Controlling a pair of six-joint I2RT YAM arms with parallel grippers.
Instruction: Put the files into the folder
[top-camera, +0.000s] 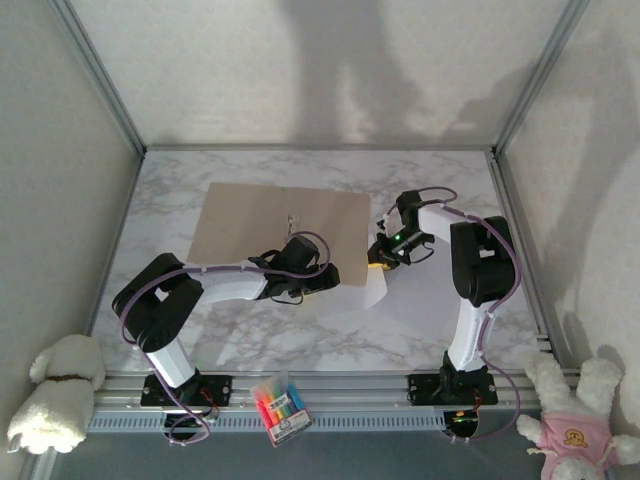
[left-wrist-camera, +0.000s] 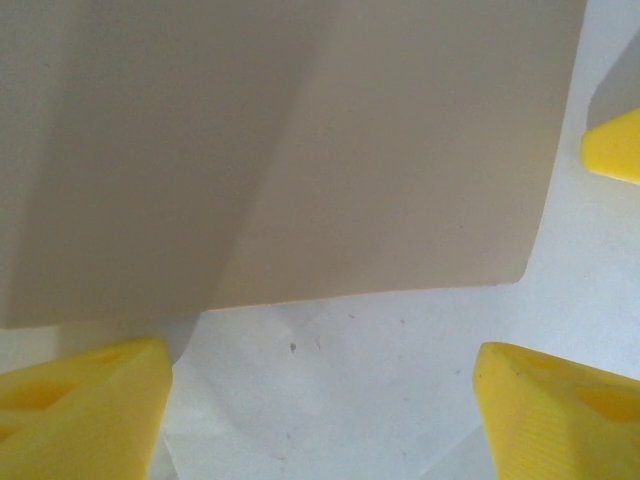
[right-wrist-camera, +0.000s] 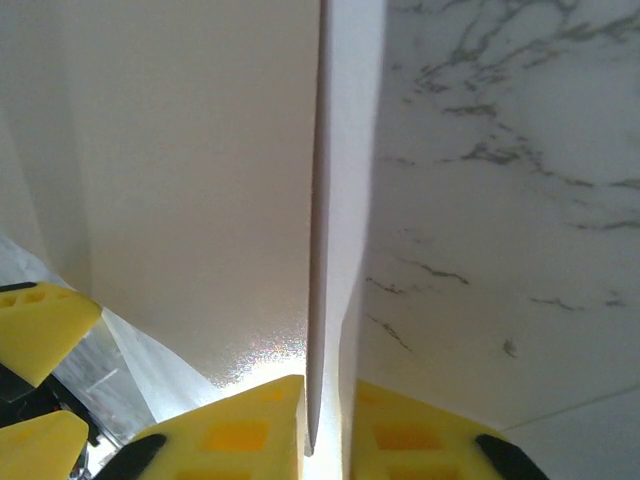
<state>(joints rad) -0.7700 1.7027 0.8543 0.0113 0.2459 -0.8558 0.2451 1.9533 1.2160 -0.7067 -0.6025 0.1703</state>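
The right gripper (right-wrist-camera: 322, 400) is closing on the edge of the files (top-camera: 392, 292), which stick out past the right side of the folder (top-camera: 260, 225) in the middle of the counter (top-camera: 300, 345), so slide them in slowly while the wide-open left gripper (left-wrist-camera: 320, 350) should press the folder down

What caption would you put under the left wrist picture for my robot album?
Open left tool poised above the brown folder, which lies over the white files.
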